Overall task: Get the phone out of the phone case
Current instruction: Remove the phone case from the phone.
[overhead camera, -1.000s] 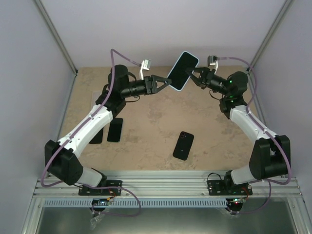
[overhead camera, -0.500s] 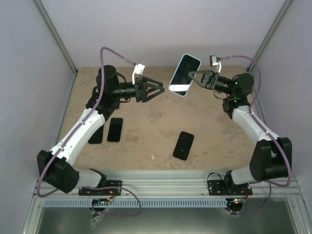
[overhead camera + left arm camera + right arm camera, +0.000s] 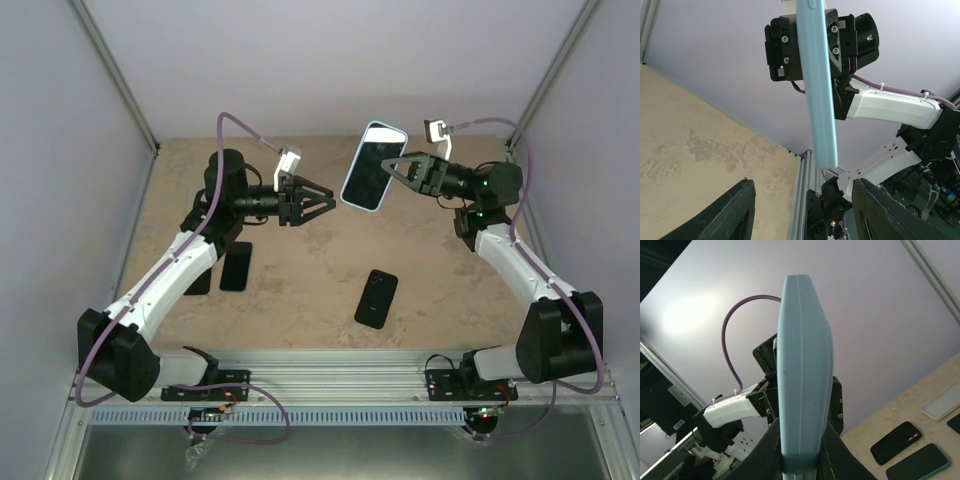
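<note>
Phone in pale blue case, aloft over the far part of the surface, tilted, screen up. Clamped on its right edge: right claw. Just left of it, not touching: left claw, fingers apart. Below, flat on the surface: a dark phone.

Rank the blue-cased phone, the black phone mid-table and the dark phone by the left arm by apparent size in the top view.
1. Blue-cased phone in the right claw: largest, though held up nearer the camera.
2. Black phone mid-table.
3. Dark phone by the left arm, barely smaller; nearly a tie.
</note>
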